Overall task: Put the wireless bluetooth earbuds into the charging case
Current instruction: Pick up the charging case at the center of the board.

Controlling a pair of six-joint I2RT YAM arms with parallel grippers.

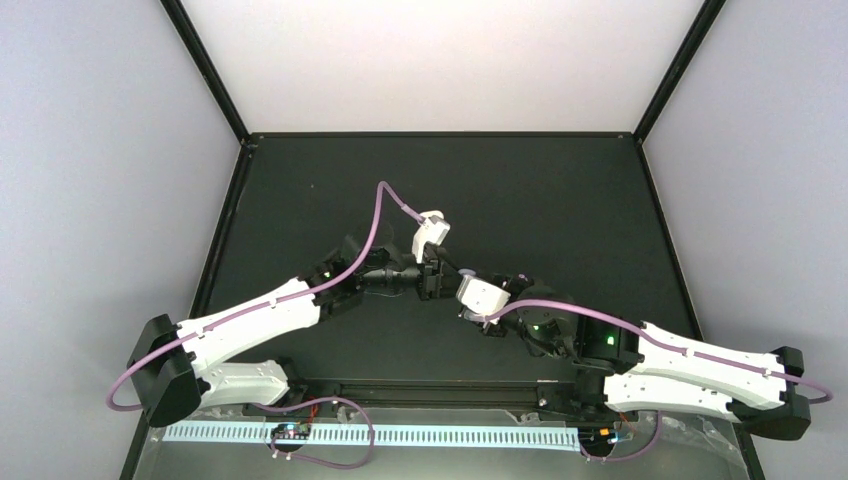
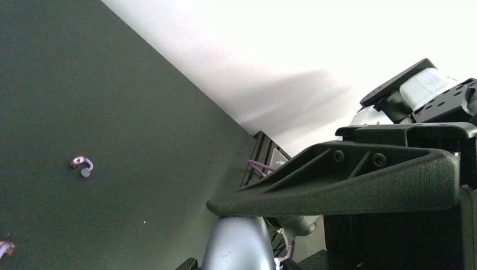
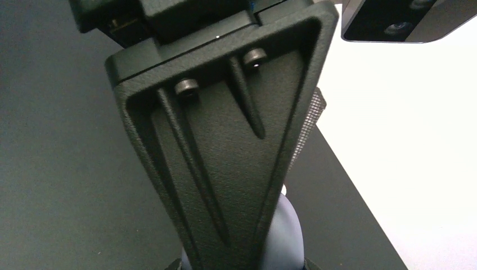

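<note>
Both grippers meet at the middle of the table. A lavender charging case (image 2: pixel 236 244) sits under the tip of my left gripper's (image 1: pixel 432 272) dark finger (image 2: pixel 337 185), which presses on its rounded shell. The same lavender case (image 3: pixel 284 236) shows behind the broad finger (image 3: pixel 225 146) of my right gripper (image 1: pixel 462 288), also clamped. In the top view only a small lavender bit of the case (image 1: pixel 467 272) shows between the two grippers. One purple earbud (image 2: pixel 82 165) lies on the dark mat, and another bud (image 2: pixel 4 248) sits at the left edge. The purple buds are in view.
The dark mat (image 1: pixel 540 200) is bounded by a raised black rim (image 1: pixel 440 134) and pale walls. The two arms cross the near half of the mat. A white slotted strip (image 1: pixel 400 436) runs along the near edge.
</note>
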